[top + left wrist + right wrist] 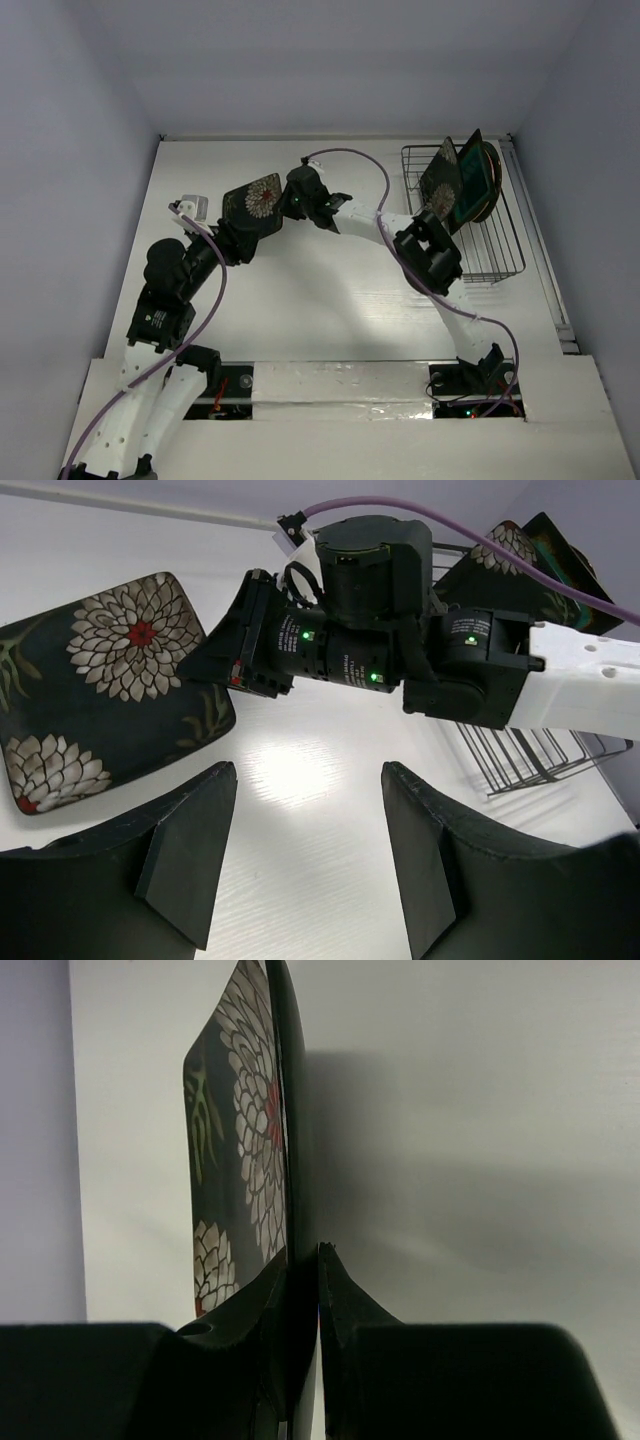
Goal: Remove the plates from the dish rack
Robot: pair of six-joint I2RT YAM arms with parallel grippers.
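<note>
So, one square black flowered plate (255, 200) (100, 690) (250, 1130) is out of the dish rack (490, 250) (540, 760) and is seen over the left-centre part of the white table (330, 300), well apart from the rack. It's pinched at its right-hand edge by the right gripper (285, 205) (215, 660) (303, 1260). In the right wrist view the two jaws are pressed together on the rim, and the plate is seen edge-on between them. In the left wrist view the plate is shown pattern side up and lying pretty flat. Whether it's actually set down on the table or held just above it can't really be told from these angles.

The left gripper (255, 232) (308, 775) is parked just beside the near edge of that plate. Its fingers (190, 860) are spread wide, with nothing but bare table seen between them, so nothing is gripped on that side.

The rack is placed at the far right of the table. A second flowered plate (440, 175) (505, 550) and a teal-centred plate (470, 185) are stood upright at its far end, one behind the other. A bit of brownish rim is seen behind those two, probably another plate.
</note>
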